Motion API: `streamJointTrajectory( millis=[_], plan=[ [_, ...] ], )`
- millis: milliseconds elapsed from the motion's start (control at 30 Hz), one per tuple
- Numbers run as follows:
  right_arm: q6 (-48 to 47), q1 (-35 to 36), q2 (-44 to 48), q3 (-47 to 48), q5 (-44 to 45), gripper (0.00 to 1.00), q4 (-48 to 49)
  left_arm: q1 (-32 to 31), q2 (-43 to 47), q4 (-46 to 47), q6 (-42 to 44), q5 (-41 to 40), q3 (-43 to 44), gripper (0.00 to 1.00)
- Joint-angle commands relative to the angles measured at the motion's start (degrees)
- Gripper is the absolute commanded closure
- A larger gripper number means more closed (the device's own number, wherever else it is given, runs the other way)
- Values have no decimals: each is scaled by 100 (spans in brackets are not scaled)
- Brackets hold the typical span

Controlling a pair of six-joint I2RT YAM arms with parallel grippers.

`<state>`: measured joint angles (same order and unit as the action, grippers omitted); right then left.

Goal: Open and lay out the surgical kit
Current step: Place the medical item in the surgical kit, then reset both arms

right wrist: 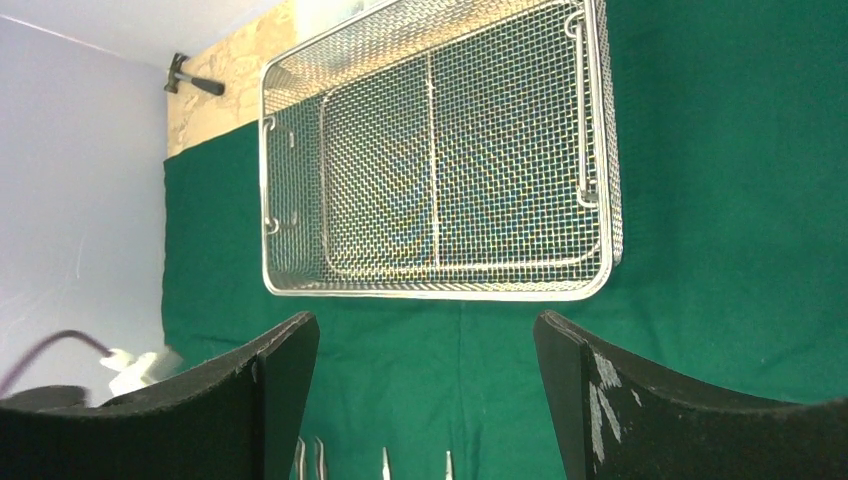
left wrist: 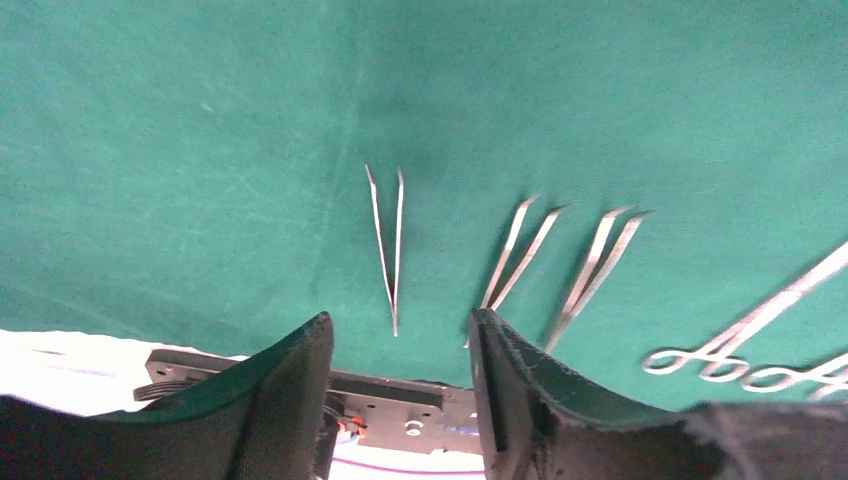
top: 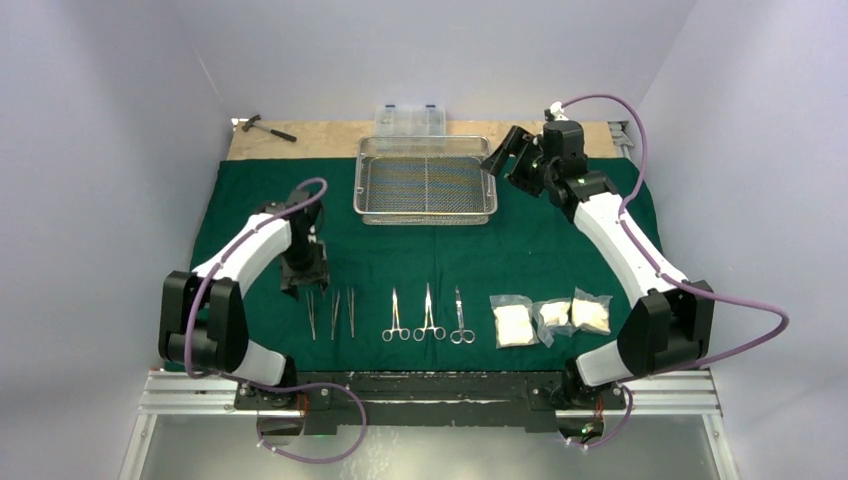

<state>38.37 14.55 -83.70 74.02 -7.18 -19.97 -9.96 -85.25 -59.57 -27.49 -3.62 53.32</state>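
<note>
Top external: we see the dark green cloth wrap (top: 560,250) spread flat, the rectangular steel wire-mesh tray (top: 426,217) at its far side, and clear gauze packets (top: 548,318), scissors-like steel instruments (top: 429,322) and tweezers (top: 332,314) along its near edge. Both the left end effector (top: 303,283) and right end effector (top: 503,158) are released.

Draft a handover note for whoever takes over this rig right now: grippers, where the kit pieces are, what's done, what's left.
Left gripper: jaws open, empty, over the tweezers.
Right gripper: jaws open, empty, beside the far right corner of the mesh tray.
Green cloth spread flat; tray empty at its far side.
Three tweezers, three scissors-like instruments and three gauze packets lie in a row near the arms.
Layout looks done; probably only retracting the arms remains.
</note>
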Motion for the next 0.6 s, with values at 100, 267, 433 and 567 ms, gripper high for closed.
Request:
streamJointTrajectory(
  millis=[100, 267, 433, 567],
  plan=[
    [39, -37, 498, 185, 268, 17, -451, -39, 757, -509, -76, -225, 1941, 26],
    [-288, -31, 1184, 1, 1222, 15, -1138, -42, 1134, -147, -28, 77, 2653, 10],
    [-380, -35, 2277, -626, 1857, 15, -1652, -42, 1666, 109, -196, -29, 2859, 6],
    [-396, -31, 3126, -938, 2315, 17, -2330, -42, 2174, 9, -266, -287, 2840, 3]
  ],
)
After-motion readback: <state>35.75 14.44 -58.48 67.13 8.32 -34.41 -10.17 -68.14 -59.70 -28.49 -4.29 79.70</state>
